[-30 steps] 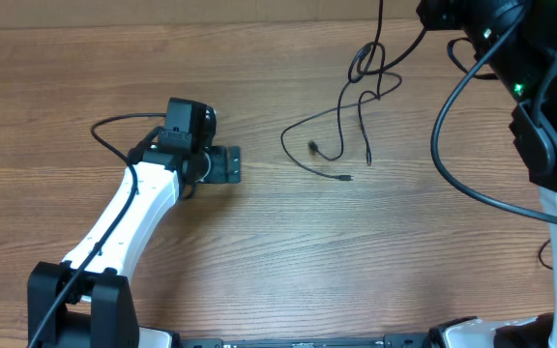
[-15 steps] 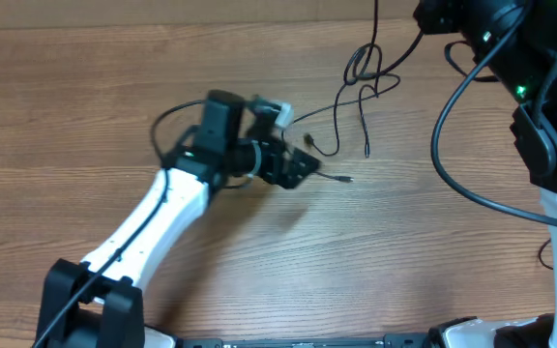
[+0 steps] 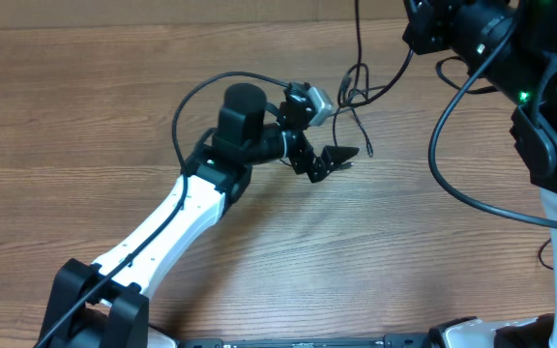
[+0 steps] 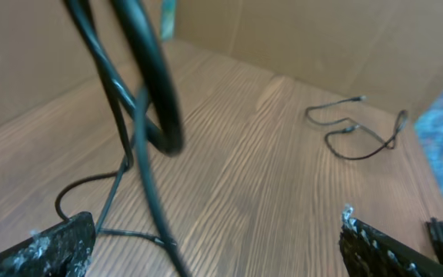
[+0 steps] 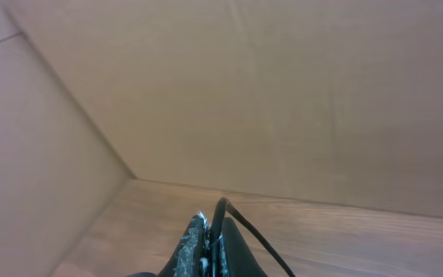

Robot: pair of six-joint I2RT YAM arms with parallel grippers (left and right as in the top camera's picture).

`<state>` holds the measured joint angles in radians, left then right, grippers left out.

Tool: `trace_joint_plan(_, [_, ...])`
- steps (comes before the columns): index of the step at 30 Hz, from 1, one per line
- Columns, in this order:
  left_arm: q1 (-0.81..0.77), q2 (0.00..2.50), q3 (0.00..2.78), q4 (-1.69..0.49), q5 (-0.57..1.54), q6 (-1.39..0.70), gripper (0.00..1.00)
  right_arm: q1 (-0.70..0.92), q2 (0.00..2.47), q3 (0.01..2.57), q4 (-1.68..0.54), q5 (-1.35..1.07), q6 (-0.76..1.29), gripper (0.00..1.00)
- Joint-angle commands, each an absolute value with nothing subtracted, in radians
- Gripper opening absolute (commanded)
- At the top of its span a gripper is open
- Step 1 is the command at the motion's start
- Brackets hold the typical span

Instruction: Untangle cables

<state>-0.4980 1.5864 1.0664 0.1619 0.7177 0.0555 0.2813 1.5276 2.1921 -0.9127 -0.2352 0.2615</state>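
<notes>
The cables (image 3: 357, 79) are thin black cords bunched in a loop at the table's back centre. One strand rises out of the top of the overhead view and loose ends trail down beside my left gripper (image 3: 333, 159). That gripper is open just left of those ends. In the left wrist view the looped cables (image 4: 149, 92) hang close and blurred, ahead of and between the spread fingers (image 4: 46, 248), with nothing gripped. A separate thin cable (image 4: 356, 140) lies farther off on the wood. My right gripper (image 5: 212, 237) is shut on a black cable (image 5: 244, 227), lifted above the table.
The wooden table (image 3: 114, 87) is backed by a cardboard wall (image 5: 283, 100). The right arm (image 3: 511, 68) and its thick black wire (image 3: 443, 145) fill the right side. The left arm (image 3: 162, 232) slants from the front left toward the centre.
My left arm has swung right and toward the back, from the table's left middle to beside the cable ends. The cable bunch has stayed about where it was.
</notes>
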Motion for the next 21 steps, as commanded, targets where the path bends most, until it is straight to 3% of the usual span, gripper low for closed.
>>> trace_joint_plan(1, [-0.523, 1.582, 1.068, 0.135, 0.592, 0.067, 1.00, 0.279, 1.476, 2.214, -0.896, -0.319, 0.268, 0.04])
trace_joint_plan(5, [-0.524, 1.582, 1.068, 0.139, 0.579, 0.052, 0.99, 0.279, 1.447, 2.214, -0.896, -0.319, 0.289, 0.04])
trace_joint_plan(7, [-0.524, 1.582, 1.068, 0.149, 0.578, 0.052, 0.72, 0.279, 1.436, 2.214, -0.896, -0.316, 0.289, 0.04])
trace_joint_plan(8, [-0.524, 1.582, 1.068, 0.150, 0.576, 0.052, 0.43, 0.279, 1.433, 2.214, -0.896, -0.313, 0.288, 0.04])
trace_joint_plan(10, [-0.524, 1.582, 1.068, 0.150, 0.576, 0.047, 0.04, 0.279, 1.430, 2.214, -0.899, -0.292, 0.288, 0.04])
trace_joint_plan(17, [-0.519, 1.582, 1.068, 0.127, 0.571, 0.003, 0.04, 0.279, 1.431, 2.214, -0.941, -0.137, 0.288, 0.04])
trace_joint_plan(21, [-0.478, 1.582, 1.068, 0.126, 0.501, -0.153, 0.04, 0.279, 1.430, 2.214, -0.974, -0.040, 0.287, 0.04])
